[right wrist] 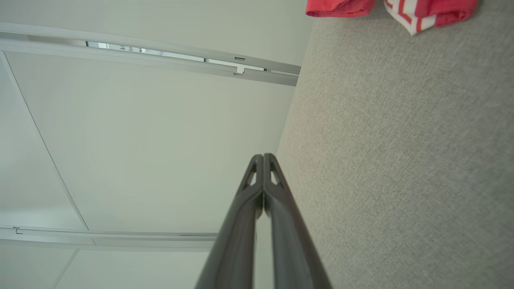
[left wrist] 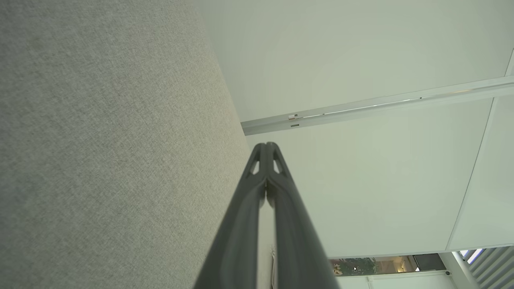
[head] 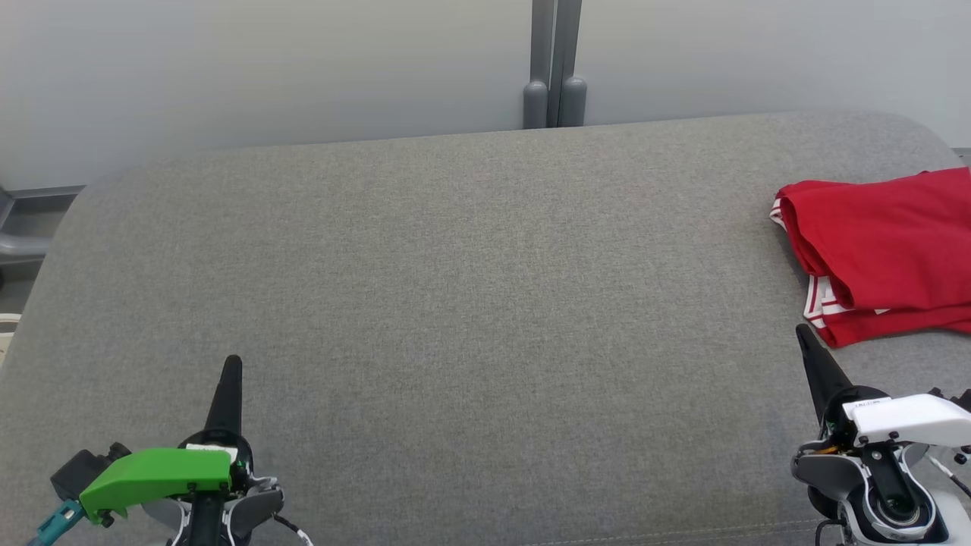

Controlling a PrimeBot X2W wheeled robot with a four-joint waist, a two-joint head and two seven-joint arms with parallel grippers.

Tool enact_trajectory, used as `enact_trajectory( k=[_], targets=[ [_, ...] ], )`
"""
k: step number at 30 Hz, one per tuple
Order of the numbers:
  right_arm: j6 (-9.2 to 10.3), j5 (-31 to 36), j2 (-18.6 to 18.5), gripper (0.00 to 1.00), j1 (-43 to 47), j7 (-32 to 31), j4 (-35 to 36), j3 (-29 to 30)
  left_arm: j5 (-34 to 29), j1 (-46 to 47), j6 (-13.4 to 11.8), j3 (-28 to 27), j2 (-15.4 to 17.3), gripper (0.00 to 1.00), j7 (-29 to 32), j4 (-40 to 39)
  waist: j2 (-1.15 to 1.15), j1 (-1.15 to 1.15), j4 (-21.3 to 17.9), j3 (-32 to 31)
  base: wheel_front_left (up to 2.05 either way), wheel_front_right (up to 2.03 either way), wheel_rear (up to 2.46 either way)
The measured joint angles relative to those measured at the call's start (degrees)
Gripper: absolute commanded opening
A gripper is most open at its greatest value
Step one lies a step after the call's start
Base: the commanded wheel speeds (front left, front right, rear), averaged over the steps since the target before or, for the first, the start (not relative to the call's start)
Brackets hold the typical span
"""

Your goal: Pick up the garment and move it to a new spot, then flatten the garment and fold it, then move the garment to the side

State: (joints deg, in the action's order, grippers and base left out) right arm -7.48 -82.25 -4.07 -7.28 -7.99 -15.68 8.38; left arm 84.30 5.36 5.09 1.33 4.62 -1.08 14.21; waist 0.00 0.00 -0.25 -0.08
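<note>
garment (head: 880,250) parked at right side of table (head: 455,303), task looks near done

red garment with white striped trim lies in a loose fold on the grey fabric table, partly cut off by the head view's right edge. likely light, soft and floppy, so it should sag and slide if lifted. best pinched at the layered trim corner. right tool (head: 804,337) sits just short of it, fingers pressed together, empty. left tool (head: 230,370) is well apart at lower left, also closed, empty.

garment (head: 880,246): red, white stripes | sofa (head: 455,303): grey | wall (head: 265,68): pale grey
</note>
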Motion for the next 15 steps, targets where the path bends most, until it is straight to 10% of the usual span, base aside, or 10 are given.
enact_trajectory(
  k=[15],
  targets=[
    [0.00, -5.84, 0.01, 0.00, -0.60, -1.58, -0.71, 1.36, 4.95, 0.99, 1.44, -1.38, -0.94, 0.00, 1.10, 0.64, 0.00, 0.00, 0.14, 0.16, 0.00, 0.00, 0.00]
  ],
)
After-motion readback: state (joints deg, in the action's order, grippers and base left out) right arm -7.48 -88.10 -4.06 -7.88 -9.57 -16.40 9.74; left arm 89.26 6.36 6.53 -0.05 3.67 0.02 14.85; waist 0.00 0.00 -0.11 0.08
